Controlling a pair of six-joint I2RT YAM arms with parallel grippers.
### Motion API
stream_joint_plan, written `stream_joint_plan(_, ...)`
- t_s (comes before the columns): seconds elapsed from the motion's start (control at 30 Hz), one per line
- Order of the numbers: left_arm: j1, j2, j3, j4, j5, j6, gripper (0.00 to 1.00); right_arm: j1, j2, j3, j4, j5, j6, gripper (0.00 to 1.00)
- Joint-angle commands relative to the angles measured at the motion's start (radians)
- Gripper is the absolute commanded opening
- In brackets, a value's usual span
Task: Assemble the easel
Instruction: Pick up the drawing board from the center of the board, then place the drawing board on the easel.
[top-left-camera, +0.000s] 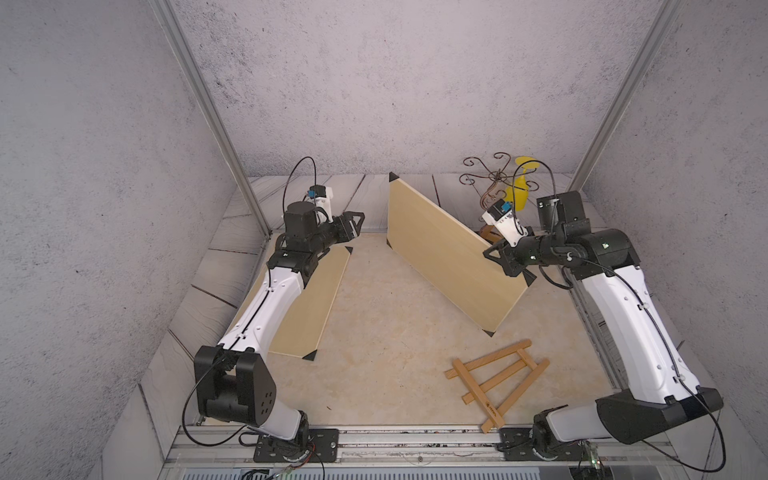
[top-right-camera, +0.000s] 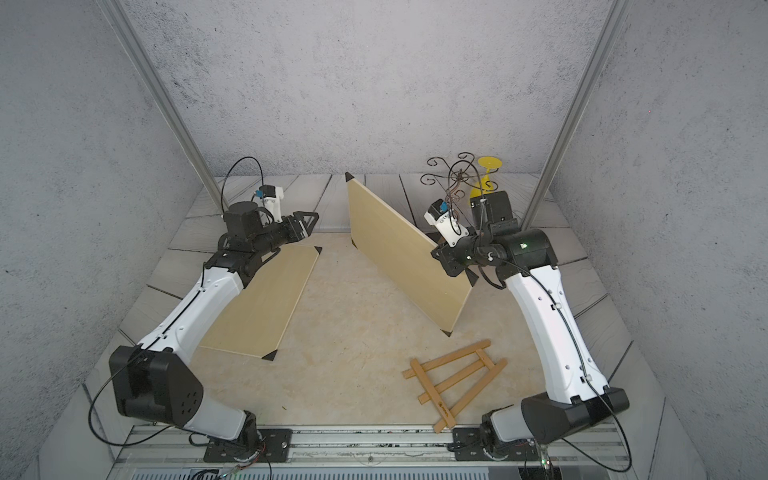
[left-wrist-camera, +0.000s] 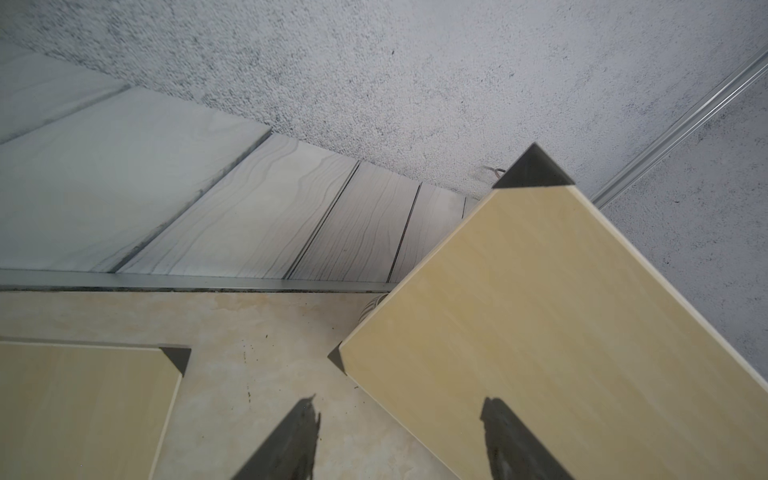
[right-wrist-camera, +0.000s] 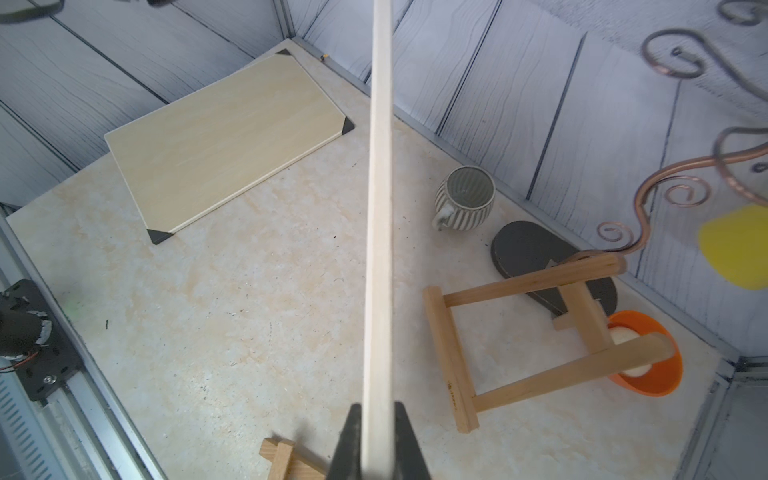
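Clenched edge-on in the right claw, the board is best steadied beyond that claw by the released left claw.

Counter: mottled cream top, with grey plank-print walls along its far and side edges.
Copper wire stand: curled scroll arms, upright at about 1 o'clock near the far wall.
Yellow goblet: just beside the stand, on its 3 o'clock side.
Striped mug: upright, close to the plank wall.
Dark oval board: flat, near the mug.
Orange bowl: near the oval board's end, holding something white.
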Motion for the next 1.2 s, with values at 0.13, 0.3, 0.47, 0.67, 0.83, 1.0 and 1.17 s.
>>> stream_joint_plan(0.13, -0.08, -0.113, -0.131, 0.066, -0.012, -0.042, 0.7, -0.132, 0.086, 0.261, -0.037, -0.218, -0.142, 0.0)
stream_joint_plan(0.3, -0.178, -0.194, -0.225, 0.054, -0.101, -0.066, 0.72, -0.242, 0.109, 0.3, -0.086, -0.308, -0.178, 0.0)
stream_joint_plan(0.47, -0.274, -0.232, -0.247, 0.011, -0.169, -0.034, 0.73, -0.311, 0.123, 0.313, -0.099, -0.326, -0.222, 0.0)
stream_joint_plan(0.67, -0.337, -0.233, -0.261, 0.016, -0.205, -0.027, 0.73, -0.37, 0.142, 0.287, -0.107, -0.382, -0.267, 0.0)
stream_joint_plan(0.83, -0.384, -0.226, -0.279, 0.01, -0.249, -0.02, 0.75, -0.396, 0.17, 0.303, -0.126, -0.399, -0.301, 0.0)
stream_joint_plan(1.0, -0.454, -0.232, -0.294, -0.015, -0.323, 0.021, 0.76, -0.446, 0.187, 0.299, -0.146, -0.457, -0.336, 0.0)
stream_joint_plan(1.17, -0.472, -0.227, -0.31, -0.056, -0.323, 0.012, 0.77, -0.462, 0.234, 0.347, -0.192, -0.491, -0.367, 0.0)
